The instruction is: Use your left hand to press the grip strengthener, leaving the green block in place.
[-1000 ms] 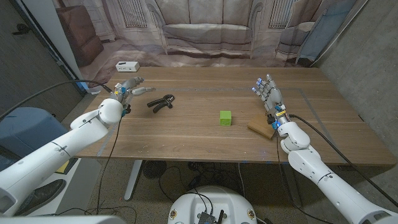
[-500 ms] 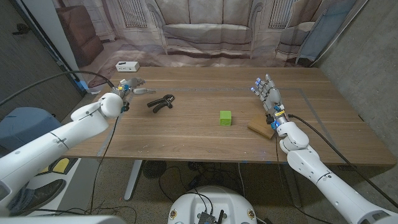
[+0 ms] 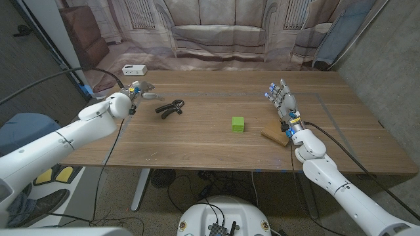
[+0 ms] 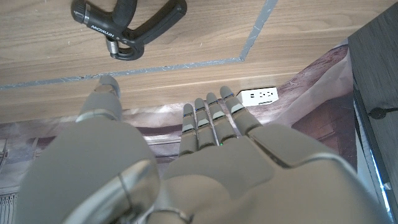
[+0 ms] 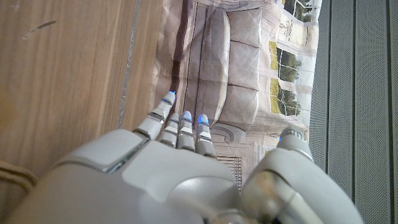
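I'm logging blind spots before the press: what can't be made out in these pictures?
- Grip strengthener: left wrist view, one handle cut off by the picture's edge.
- Wooden piece: head view, partly hidden behind the right hand.
- White box: head view, too small to read.

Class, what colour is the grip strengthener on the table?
Black; the grip strengthener shows best in the left wrist view.
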